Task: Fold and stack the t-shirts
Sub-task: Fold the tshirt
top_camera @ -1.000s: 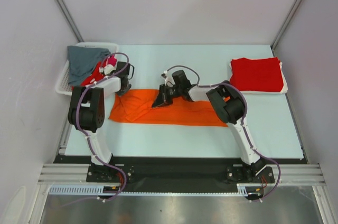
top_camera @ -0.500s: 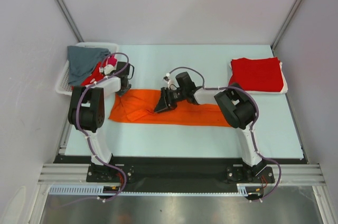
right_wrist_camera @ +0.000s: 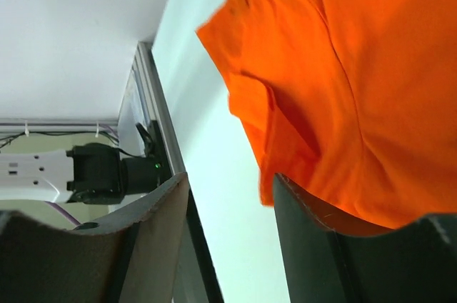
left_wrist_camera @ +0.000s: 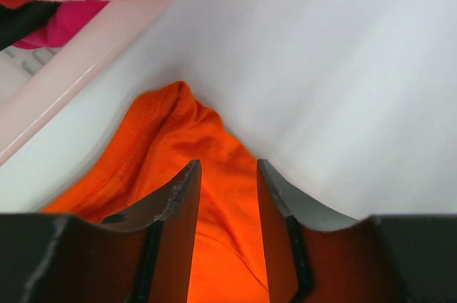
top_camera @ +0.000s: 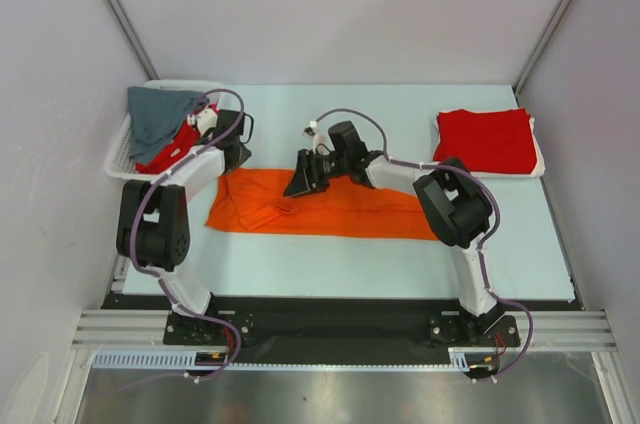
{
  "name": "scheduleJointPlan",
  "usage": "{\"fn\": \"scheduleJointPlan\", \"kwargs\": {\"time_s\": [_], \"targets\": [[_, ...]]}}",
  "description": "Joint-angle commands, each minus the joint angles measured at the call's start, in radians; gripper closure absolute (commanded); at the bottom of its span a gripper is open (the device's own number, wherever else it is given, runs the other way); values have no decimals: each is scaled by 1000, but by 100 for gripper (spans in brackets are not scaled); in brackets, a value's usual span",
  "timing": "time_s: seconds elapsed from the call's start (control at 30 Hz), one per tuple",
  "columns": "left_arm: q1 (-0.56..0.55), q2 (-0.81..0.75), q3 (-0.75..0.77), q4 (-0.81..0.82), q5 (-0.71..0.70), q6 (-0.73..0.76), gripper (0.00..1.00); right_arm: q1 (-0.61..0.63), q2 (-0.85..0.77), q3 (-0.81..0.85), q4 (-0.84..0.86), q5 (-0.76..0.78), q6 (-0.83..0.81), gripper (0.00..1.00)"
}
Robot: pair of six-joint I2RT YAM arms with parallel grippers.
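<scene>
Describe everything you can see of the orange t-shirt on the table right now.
The orange t-shirt is bright, plain, soft cloth, folded into a long band lying flat across the middle of the table, left to right. Its left part is wrinkled, with a stitched hem showing in the left wrist view. The left gripper straddles a bunched far-left corner; whether it pinches is unclear. The right gripper hangs open over the shirt's left part, holding nothing.
</scene>
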Motion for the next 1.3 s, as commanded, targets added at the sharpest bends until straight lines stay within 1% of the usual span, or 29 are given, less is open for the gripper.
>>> {"fn": "scheduleJointPlan", "kwargs": {"time_s": [0.0,0.07,0.13,0.2,0.3,0.53,0.63,0.73,0.77,0.8,0.87,0.9,0.93,1.03,1.17,1.23,1.27], "targets": [[-6,-101,-33,21,59,25,57,13,13,103,0,9,-15,43],[-8,-115,-49,20,88,24,57,19,51,152,13,0,5,43],[-10,-118,-63,21,146,14,57,26,102,204,24,-11,15,43],[-11,-95,-64,21,197,11,57,40,156,244,23,-17,26,44],[-11,-57,-50,5,234,14,57,60,196,300,23,-29,42,44],[-8,35,-33,-6,257,28,57,80,277,308,50,-55,49,45],[9,92,-11,-9,277,37,57,83,277,282,60,-83,55,46],[20,132,3,-9,269,43,57,86,234,185,101,-146,71,46],[23,144,6,-11,268,47,57,88,196,153,115,-178,87,46],[24,147,9,-11,268,51,57,88,169,72,145,-190,95,46],[26,154,13,-12,263,56,58,91,113,-5,184,-207,108,46],[27,160,16,-12,262,60,57,89,55,-42,200,-214,106,46],[29,160,14,-14,260,60,58,91,32,-89,198,-214,98,46],[29,149,14,-14,254,65,59,91,-55,-140,165,-211,68,47],[21,94,5,-11,230,79,58,88,-149,-162,43,-120,-21,50],[10,39,-7,-12,204,89,58,86,-198,-159,-48,-21,-79,52],[6,19,-16,-12,196,90,58,86,-218,-159,-80,54,-98,53]]}}
